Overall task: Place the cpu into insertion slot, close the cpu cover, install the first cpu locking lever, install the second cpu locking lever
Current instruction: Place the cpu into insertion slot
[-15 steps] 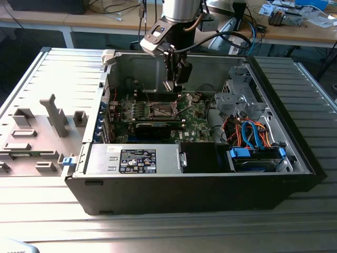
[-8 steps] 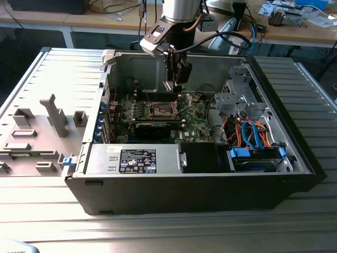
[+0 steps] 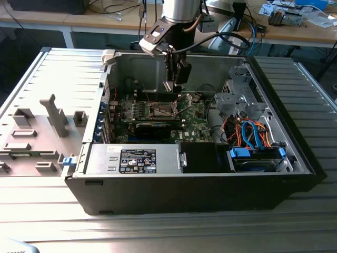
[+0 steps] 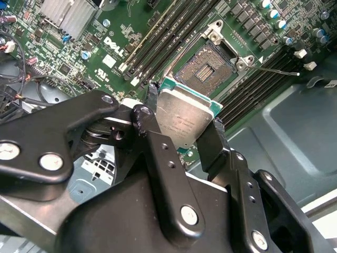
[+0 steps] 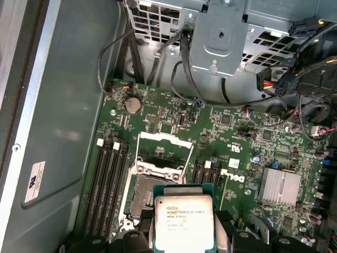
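- The open computer case (image 3: 184,197) lies on its side, with the green circuit board (image 5: 253,137) on its floor.
- The gripper (image 4: 184,108) hangs over the board; its jaws are closed on the cpu and press two opposite edges.
- The cpu cover (image 5: 158,137) seems to stand lifted open, so the insertion slot (image 4: 208,68) is bare and dark.
- The cpu (image 5: 183,221) is in the air, close by the slot and not yet in it, with its metal top facing the wrist cameras.
- I judge the chip light, stiff and thin, with a smooth top that may slip. Its underside is probably fragile, so the edges are the right place to hold.
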You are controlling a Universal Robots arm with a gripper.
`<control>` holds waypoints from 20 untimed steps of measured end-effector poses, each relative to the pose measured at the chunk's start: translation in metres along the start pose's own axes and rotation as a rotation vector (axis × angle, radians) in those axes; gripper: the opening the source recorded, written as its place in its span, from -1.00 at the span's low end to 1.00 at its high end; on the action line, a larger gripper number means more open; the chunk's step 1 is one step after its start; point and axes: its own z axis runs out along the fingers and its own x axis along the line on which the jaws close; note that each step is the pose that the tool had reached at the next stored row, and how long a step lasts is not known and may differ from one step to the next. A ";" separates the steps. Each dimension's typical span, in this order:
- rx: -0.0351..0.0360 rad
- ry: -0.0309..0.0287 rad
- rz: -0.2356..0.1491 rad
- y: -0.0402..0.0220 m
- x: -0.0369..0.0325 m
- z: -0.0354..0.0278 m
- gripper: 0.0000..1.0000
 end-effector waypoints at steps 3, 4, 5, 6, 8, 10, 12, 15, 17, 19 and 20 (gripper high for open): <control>0.0001 0.0000 0.003 0.0000 0.0000 0.0001 0.08; 0.0001 0.0000 0.003 0.0000 0.0000 0.0001 0.08; 0.0002 0.0000 0.004 0.0000 0.0000 0.0001 0.08; 0.0003 0.0000 0.005 0.0000 0.0000 0.0001 0.08; 0.0004 0.0000 0.007 0.0000 0.0000 0.0002 0.08; 0.0004 0.0000 0.009 0.0000 0.0000 0.0002 0.08; 0.0006 0.0000 0.012 0.0000 0.0000 0.0003 0.08; 0.0007 -0.0001 0.015 0.0000 0.0000 0.0003 0.08; 0.0008 0.0000 0.017 0.0000 0.0000 0.0004 0.08; 0.0009 0.0000 0.019 0.0000 0.0000 0.0004 0.08; 0.0009 0.0000 0.020 0.0000 0.0000 0.0004 0.08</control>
